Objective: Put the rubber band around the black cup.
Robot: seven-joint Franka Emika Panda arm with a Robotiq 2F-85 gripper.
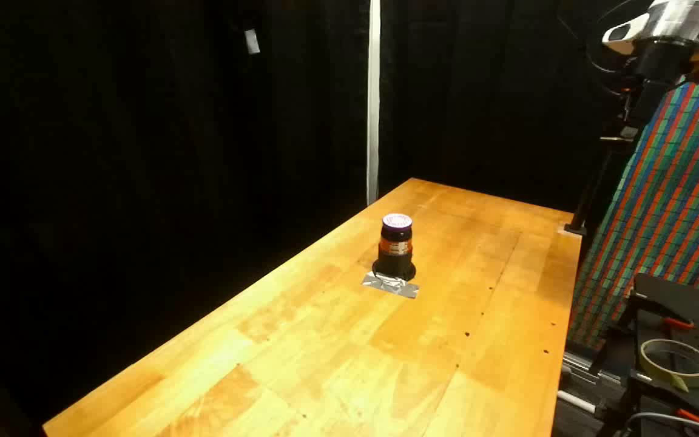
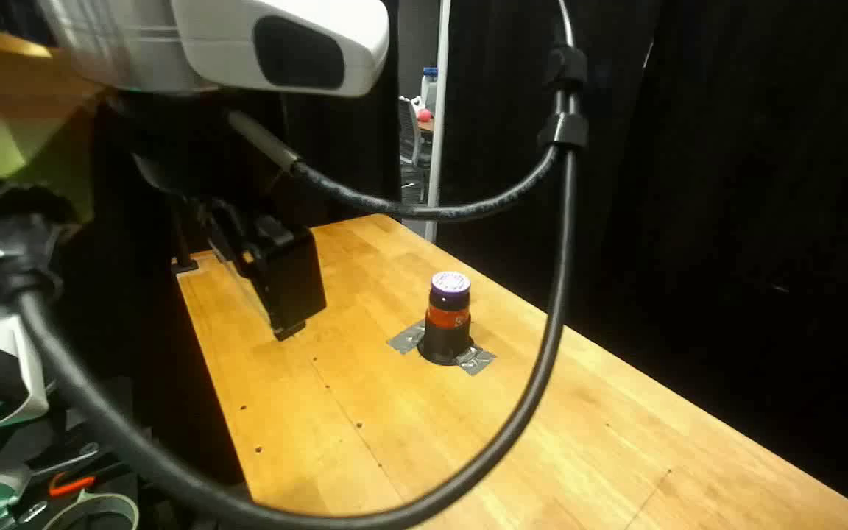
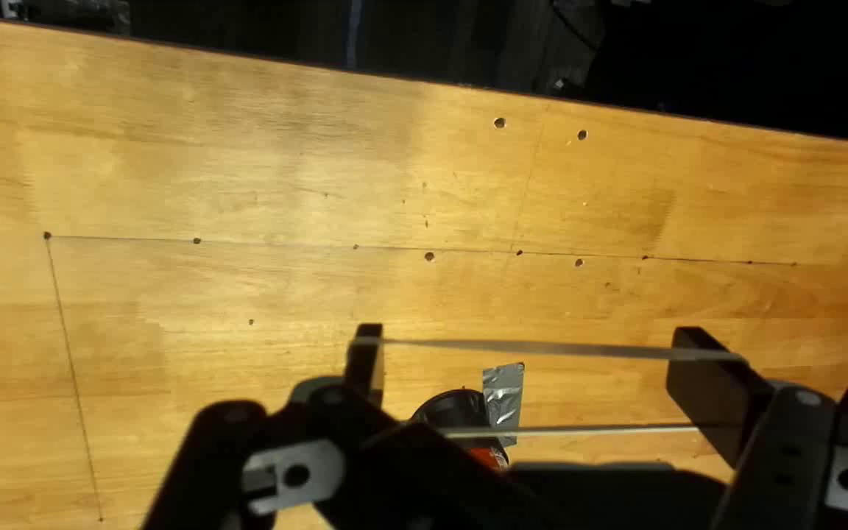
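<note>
While the black cup point(image 1: 395, 261) is standing upright on the wooden counter point(image 1: 337, 364), nearer the long edge by the black curtain point(image 1: 161, 152) than the long edge on the side of the arm point(image 2: 218, 44), the gripper point(image 3: 531, 361) is hanging toward that arm-side edge, well apart from the cup in both exterior views, where its details are showing too dark to make out. In the wrist view the two fingers point(image 3: 715, 397) are standing wide apart, and the rubber band point(image 3: 578, 350) is looping around both of them, its two strands running taut and nearly straight across the gap; the gripper is holding the band by stretching it over those fingers. The lower strand is crossing in front of the cup in that view, and the dark parts of the gripper are hiding much of the cup. An orange label point(image 2: 447, 317) is wrapping the cup's middle, and a pale lid point(image 2: 450, 282) with a purple rim is topping it. Two strips of silver tape point(image 2: 407, 338) are reaching from its foot onto the counter. Dark spots point(image 3: 499, 123) are dotting the wood between the cup and the arm-side edge. In an exterior view a roll of tape point(image 1: 696, 377) is lying beyond that edge.
</note>
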